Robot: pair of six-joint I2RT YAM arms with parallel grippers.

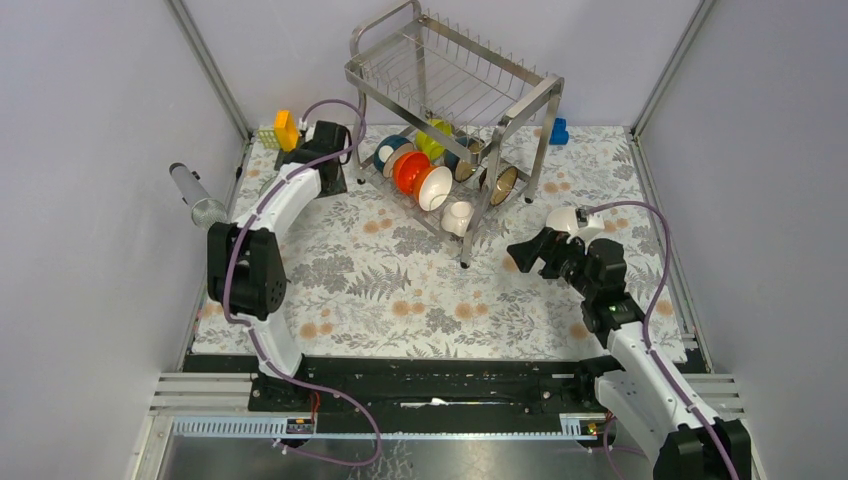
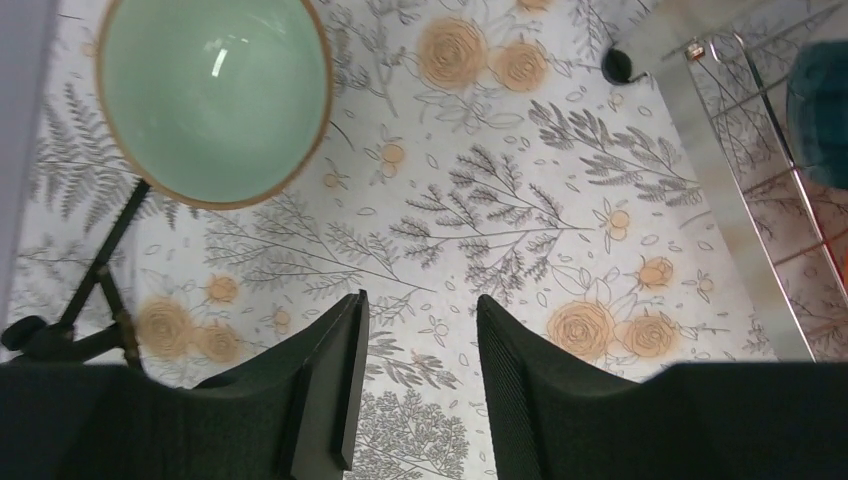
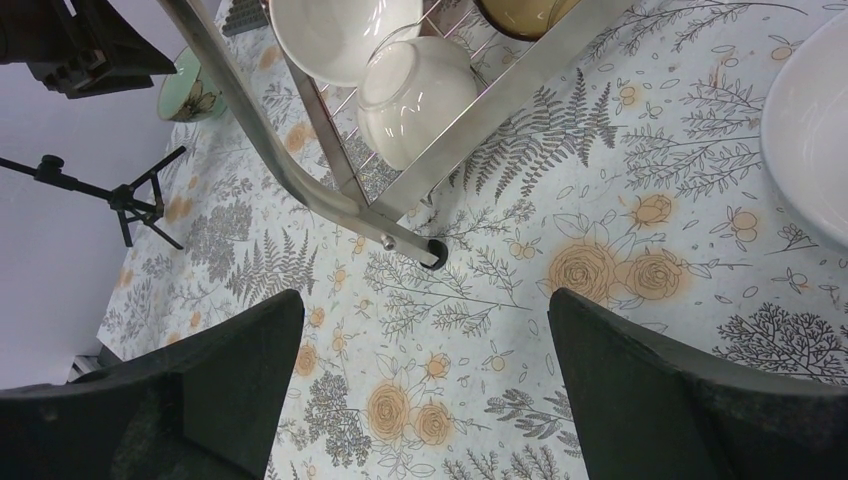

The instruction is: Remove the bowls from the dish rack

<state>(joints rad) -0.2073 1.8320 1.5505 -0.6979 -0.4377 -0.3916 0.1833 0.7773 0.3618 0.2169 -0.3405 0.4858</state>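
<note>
While the left fingers (image 2: pixel 325 390) hang parted and empty near a pale green bowl (image 2: pixel 215 95) on the counter (image 2: pixel 480 200), the dish rack (image 1: pixel 452 75) stands at centre-back, bowls (image 1: pixel 425 175) on edge in its lower shelf; the right fingers (image 3: pixel 650 380) gape wide, gripping nothing, beside a white bowl (image 3: pixel 815 130).

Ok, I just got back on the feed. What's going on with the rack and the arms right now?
Both arms are working on emptying the dish rack. The left gripper is open over the tablecloth, with a pale green bowl on the table just ahead of it, not held. The right gripper is open and empty, facing the rack's near leg, with a white bowl on the table beside it. Several bowls sit on the lower tier, including an orange-red bowl.
</note>
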